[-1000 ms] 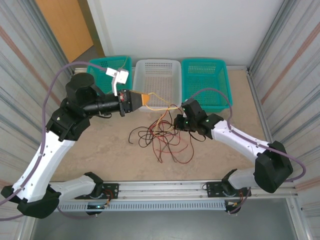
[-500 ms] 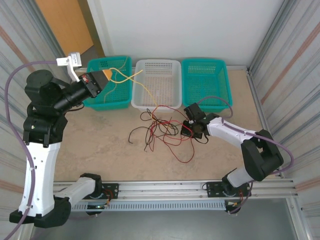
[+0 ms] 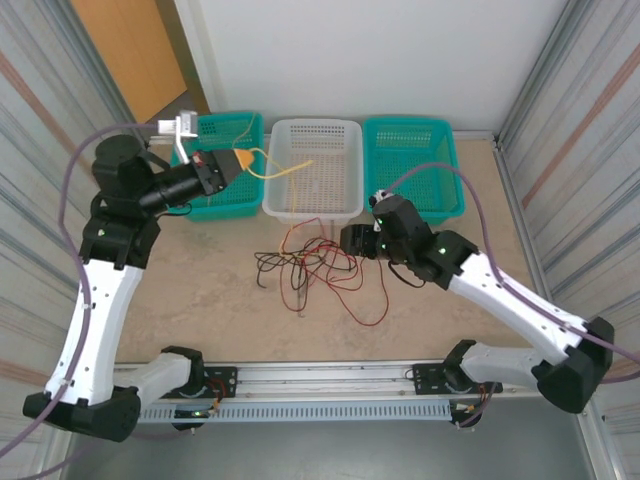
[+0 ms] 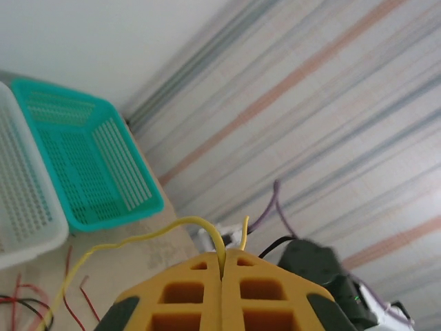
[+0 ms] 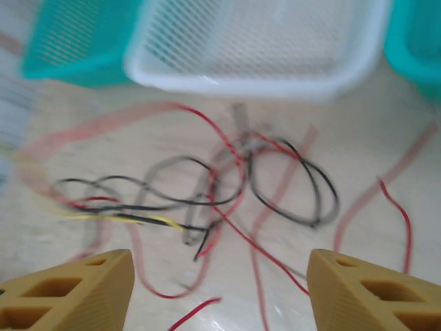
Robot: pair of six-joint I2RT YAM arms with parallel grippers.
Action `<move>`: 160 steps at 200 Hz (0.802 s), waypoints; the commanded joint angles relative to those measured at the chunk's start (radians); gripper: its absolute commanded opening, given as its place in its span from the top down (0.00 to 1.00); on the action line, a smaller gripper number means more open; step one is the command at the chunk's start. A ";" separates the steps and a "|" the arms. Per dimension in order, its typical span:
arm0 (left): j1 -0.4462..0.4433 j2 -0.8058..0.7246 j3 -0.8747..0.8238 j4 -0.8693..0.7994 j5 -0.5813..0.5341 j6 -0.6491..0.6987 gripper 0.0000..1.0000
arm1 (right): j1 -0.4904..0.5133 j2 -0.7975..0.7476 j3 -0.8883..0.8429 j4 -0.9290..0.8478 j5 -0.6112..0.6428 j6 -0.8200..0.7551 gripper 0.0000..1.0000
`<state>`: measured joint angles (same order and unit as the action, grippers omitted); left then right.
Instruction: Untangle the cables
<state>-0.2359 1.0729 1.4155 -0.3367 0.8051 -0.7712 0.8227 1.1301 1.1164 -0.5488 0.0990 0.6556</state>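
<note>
The cables (image 3: 312, 265) lie as a loose knot of thread-thin red and black strands on the bench (image 3: 200, 290), just in front of the white basket (image 3: 316, 128), with red loops trailing toward the near edge. One yellow cable (image 3: 283, 170) is lifted partly out of the heap: it runs from the left gripper (image 3: 243, 163), held up over the rim between the left teal basket (image 3: 190, 207) and the white one, down to the heap, its short end sticking out above the white basket.

The left wrist view gives the grip itself. The jaws of the left gripper (image 4: 222, 261) are pressed together on the yellow cable (image 4: 131, 238), which comes out of the seam between them, arches and falls away toward the bench, a short end sticking up beside it.

The right gripper (image 3: 350, 241) hangs low at the right edge of the knot, in front of the right teal basket (image 3: 405, 125). From overhead its jaws cannot be read; the right wrist view shows them spread wide, one orange finger (image 5: 76, 289) at each lower corner and nothing between them. That view, blurred, also picks out a short yellow stretch lying among the black strands of the cables (image 5: 227, 179).
</note>
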 commanded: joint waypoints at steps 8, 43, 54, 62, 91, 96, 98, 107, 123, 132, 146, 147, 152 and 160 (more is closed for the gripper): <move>-0.094 -0.016 0.042 0.048 0.034 0.072 1.00 | 0.091 0.019 0.075 0.037 0.042 -0.100 0.26; -0.147 0.007 0.094 0.039 0.028 0.081 1.00 | 0.116 0.107 0.089 0.218 -0.034 -0.099 0.26; -0.154 0.009 0.103 0.039 0.023 0.079 1.00 | 0.115 0.139 0.097 0.251 -0.026 -0.096 0.27; -0.157 0.010 0.110 0.040 0.020 0.077 1.00 | 0.112 0.162 0.102 0.272 -0.022 -0.092 0.27; -0.163 0.021 0.135 0.062 0.024 0.053 1.00 | 0.101 0.231 0.106 0.342 -0.061 -0.055 0.36; -0.165 0.023 0.140 0.062 0.024 0.054 1.00 | 0.101 0.241 0.106 0.353 -0.070 -0.050 0.37; -0.166 0.025 0.143 0.062 0.025 0.054 1.00 | 0.101 0.244 0.105 0.355 -0.072 -0.050 0.37; -0.167 0.029 0.152 0.062 0.024 0.055 1.00 | 0.102 0.260 0.102 0.358 -0.073 -0.042 0.40; -0.167 0.033 0.167 0.059 0.013 0.065 1.00 | 0.102 0.279 0.074 0.355 -0.050 -0.025 0.52; -0.167 0.035 0.181 0.043 -0.001 0.079 1.00 | 0.101 0.284 0.042 0.355 -0.037 -0.009 0.59; -0.166 0.046 0.220 0.008 -0.023 0.116 1.00 | 0.099 0.284 -0.020 0.354 -0.029 0.021 0.68; -0.167 0.046 0.222 0.004 -0.028 0.119 1.00 | 0.098 0.284 -0.025 0.354 -0.030 0.023 0.68; -0.166 0.052 0.239 -0.016 -0.039 0.135 1.00 | 0.098 0.282 -0.046 0.352 -0.028 0.034 0.69; -0.166 0.061 0.268 -0.053 -0.063 0.166 1.00 | 0.098 0.276 -0.084 0.349 -0.023 0.055 0.69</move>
<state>-0.3996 1.1286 1.5883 -0.3489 0.7902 -0.6941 0.9287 1.4036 1.1248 -0.1932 0.0532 0.6453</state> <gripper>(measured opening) 0.061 0.319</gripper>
